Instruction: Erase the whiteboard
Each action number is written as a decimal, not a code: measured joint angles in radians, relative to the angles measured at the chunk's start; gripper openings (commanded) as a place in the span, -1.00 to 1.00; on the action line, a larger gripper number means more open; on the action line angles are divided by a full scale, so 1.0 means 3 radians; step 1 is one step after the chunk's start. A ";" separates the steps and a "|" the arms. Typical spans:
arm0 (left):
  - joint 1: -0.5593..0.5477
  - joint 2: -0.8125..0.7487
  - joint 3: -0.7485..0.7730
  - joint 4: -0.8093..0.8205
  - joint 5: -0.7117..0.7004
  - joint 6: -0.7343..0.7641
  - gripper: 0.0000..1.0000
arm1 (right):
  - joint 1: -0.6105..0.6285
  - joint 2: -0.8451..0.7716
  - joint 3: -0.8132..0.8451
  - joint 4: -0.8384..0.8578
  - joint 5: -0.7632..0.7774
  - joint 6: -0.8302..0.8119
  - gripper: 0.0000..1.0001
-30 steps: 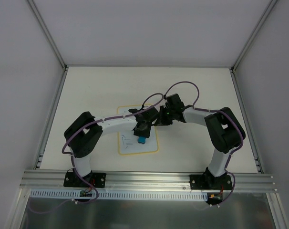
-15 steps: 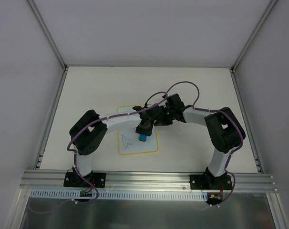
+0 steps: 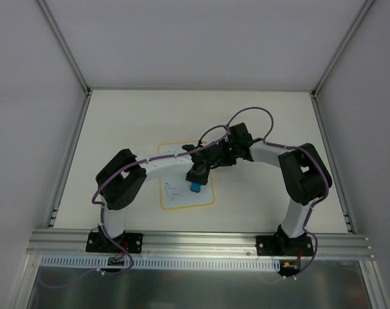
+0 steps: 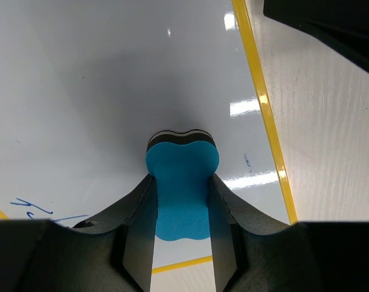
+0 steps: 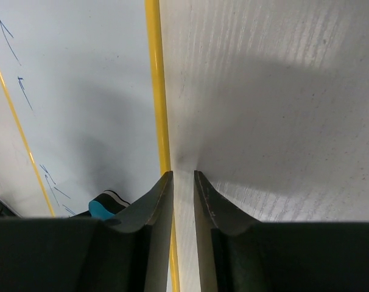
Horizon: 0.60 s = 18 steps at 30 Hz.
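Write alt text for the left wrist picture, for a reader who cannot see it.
The left hand grips a blue bone-shaped eraser between its two fingers, its dark end toward the whiteboard. Blue marks show at lower left; the board's yellow border and the table lie to the right.

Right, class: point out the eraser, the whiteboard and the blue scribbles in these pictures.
eraser (image 4: pixel 182 188), left wrist view, middle of its blue face.
whiteboard (image 4: pixel 81 91), left wrist view, bare white surface.
blue scribbles (image 5: pixel 24 93), right wrist view, a short stroke near the board's left side.
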<state>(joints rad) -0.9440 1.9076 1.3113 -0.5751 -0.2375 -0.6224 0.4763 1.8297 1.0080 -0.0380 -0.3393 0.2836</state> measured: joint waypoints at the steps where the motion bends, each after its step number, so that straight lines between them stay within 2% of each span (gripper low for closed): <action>1: 0.0000 0.0001 0.0008 -0.0006 0.0000 0.0000 -1.00 | -0.0001 0.0010 0.0015 -0.0017 -0.0003 0.0000 -0.50; 18: -0.0022 0.0109 0.0167 -0.0020 0.0076 0.0001 -1.00 | -0.0062 0.0342 0.0495 -0.0216 -0.0061 -0.0023 -0.50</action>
<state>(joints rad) -0.9504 1.9404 1.3613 -0.5812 -0.2146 -0.6220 0.4576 1.9324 1.1564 -0.1028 -0.3576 0.2768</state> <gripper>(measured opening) 0.334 0.248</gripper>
